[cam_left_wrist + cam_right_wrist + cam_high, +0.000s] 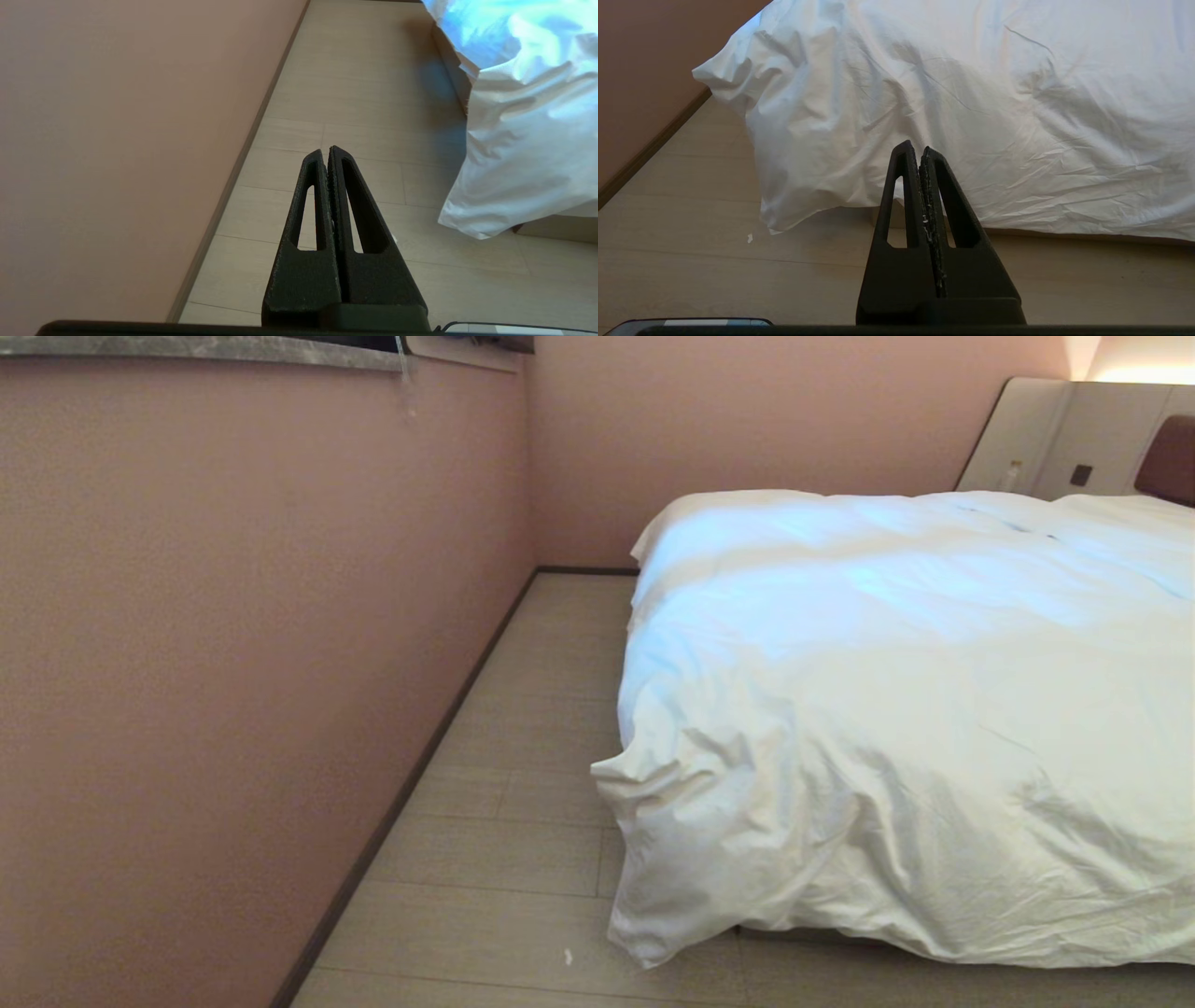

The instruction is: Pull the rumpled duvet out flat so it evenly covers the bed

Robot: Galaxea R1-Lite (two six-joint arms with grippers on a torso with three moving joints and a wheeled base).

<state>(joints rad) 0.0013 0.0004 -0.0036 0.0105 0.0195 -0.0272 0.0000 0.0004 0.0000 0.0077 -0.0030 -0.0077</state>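
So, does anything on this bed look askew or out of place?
Yes. The puffy white duvet is crumpled at its near corner, which hangs bunched to the pale wooden floor. A small white scrap lies beside it.

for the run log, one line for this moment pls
left gripper shut, empty | right gripper shut, empty | duvet rumpled, corner hanging to floor

duvet [915, 709]: plain white
wall [233, 644]: dusty pink
floor [523, 803]: pale beige planks
headboard [1169, 462]: pale grey-beige
left gripper [326, 151]: black
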